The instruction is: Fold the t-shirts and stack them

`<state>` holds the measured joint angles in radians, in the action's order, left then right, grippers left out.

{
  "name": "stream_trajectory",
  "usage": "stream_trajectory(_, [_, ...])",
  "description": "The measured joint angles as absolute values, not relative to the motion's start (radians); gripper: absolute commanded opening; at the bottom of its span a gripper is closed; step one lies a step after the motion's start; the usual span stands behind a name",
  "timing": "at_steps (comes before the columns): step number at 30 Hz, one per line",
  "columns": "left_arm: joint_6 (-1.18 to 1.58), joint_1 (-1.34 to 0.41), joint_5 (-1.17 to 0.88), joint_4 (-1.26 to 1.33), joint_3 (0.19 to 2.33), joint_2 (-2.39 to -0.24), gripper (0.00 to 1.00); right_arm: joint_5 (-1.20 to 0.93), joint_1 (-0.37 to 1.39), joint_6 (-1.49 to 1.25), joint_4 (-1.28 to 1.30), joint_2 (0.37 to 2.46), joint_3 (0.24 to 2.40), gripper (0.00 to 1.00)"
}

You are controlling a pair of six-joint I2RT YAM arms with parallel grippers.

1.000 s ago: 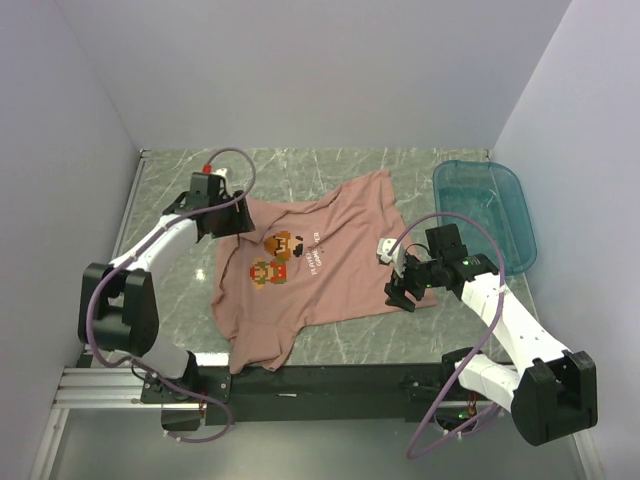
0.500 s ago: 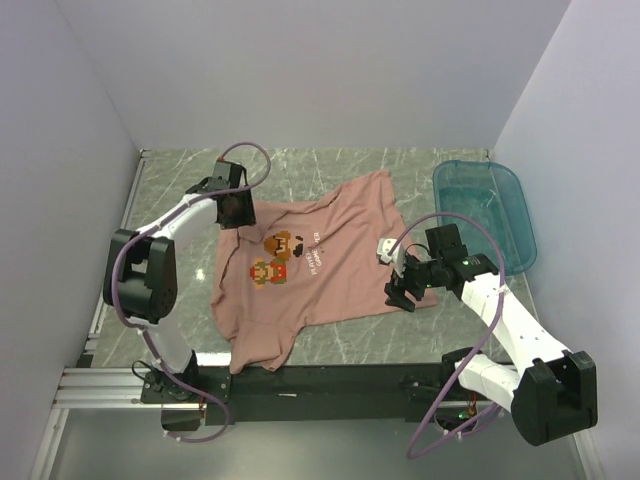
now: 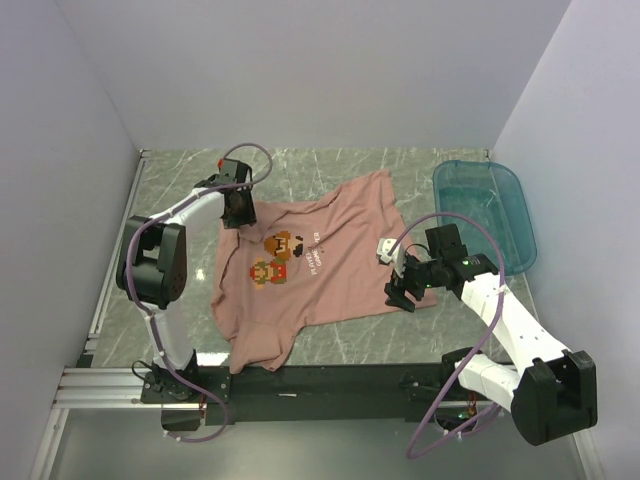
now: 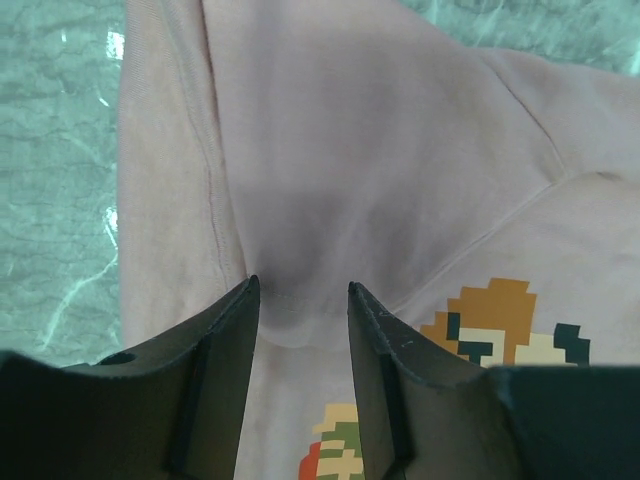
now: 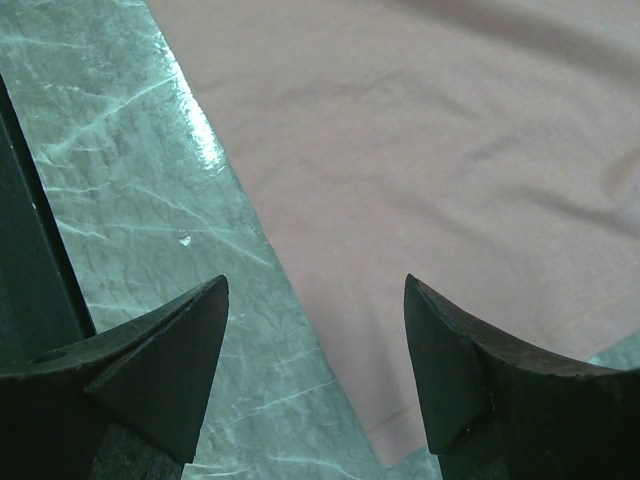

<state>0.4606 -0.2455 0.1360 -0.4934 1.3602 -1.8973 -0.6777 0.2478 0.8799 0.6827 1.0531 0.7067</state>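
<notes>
Moved: the left arm [image 3: 188,212] has folded in toward the t-shirt [image 3: 335,275]. Its elbow has swung up from the near left, and its jaws have slid from the shirt's edge onto the cloth, narrowing on the way. The right arm [image 3: 500,300], shirt and tub [image 3: 487,205] lie as before.
Left jaws: partly open with a narrow gap, tips down on the shirt's far-left corner. The wrist view shows a soft ridge of pink cloth [image 4: 400,150] between the tips. It does not show whether they press it.
Right jaws: wide open and holding nothing. They hang over the shirt's right edge, with pink cloth [image 5: 450,130] under one tip and bare marble [image 5: 130,180] under the other.
T-shirt: dusty pink, spread front up and skewed across the middle of the tabletop [image 3: 300,170], with low wrinkles. One corner reaches the near edge between the arm bases, another points toward the far wall.
Print: orange-brown pixel figures [image 3: 278,258] with small white text beside them, left of the shirt's centre. Part of it shows just beside the left jaws in the wrist view.
Tub: translucent teal, at the far right of the tabletop, apart from the shirt.
Tabletop: glossy grey-green marble pattern with pale veins, and a black rail [image 3: 320,382] along its near edge carrying both arm bases.
Room: plain pale walls [image 3: 300,70] close in the left, far and right sides.
</notes>
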Motion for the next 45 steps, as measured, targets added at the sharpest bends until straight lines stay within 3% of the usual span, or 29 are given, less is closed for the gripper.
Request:
stream_trajectory(11, [0.455,-0.241,0.192,-0.497,1.273,-1.858,0.48,-0.678,0.248,0.880,0.683,1.053,0.707,0.77])
stream_trajectory(38, [0.405,-0.226,0.249,-0.548,1.272,-1.879,0.36,-0.682,0.248,0.884,0.685,1.053,0.707,0.77])
stream_trajectory(41, [0.405,-0.226,0.248,-0.550,1.272,-1.879,0.27,-0.682,0.248,0.884,0.686,1.053,0.707,0.77])
stream_trajectory(45, [0.402,-0.226,0.248,-0.550,1.272,-1.879,0.24,-0.682,0.248,0.884,0.688,1.053,0.707,0.77])
